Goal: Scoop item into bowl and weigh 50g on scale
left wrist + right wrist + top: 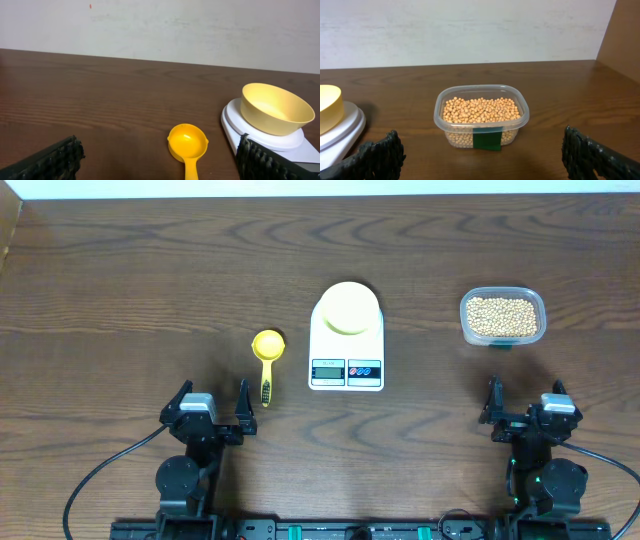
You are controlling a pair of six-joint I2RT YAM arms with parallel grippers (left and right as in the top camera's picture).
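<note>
The pale-yellow bowl stands empty on the platform of the white scale at the table's middle; the bowl and the scale also show in the left wrist view. The tan beans fill a clear tub at the right, seen close in the right wrist view. A yellow scoop lies left of the scale, empty. My left gripper is open and empty, just short of the scoop. My right gripper is open and empty, short of the tub.
The scale's display and two buttons face the front edge. The tub has a green label on its near wall. A pale wall runs behind the table.
</note>
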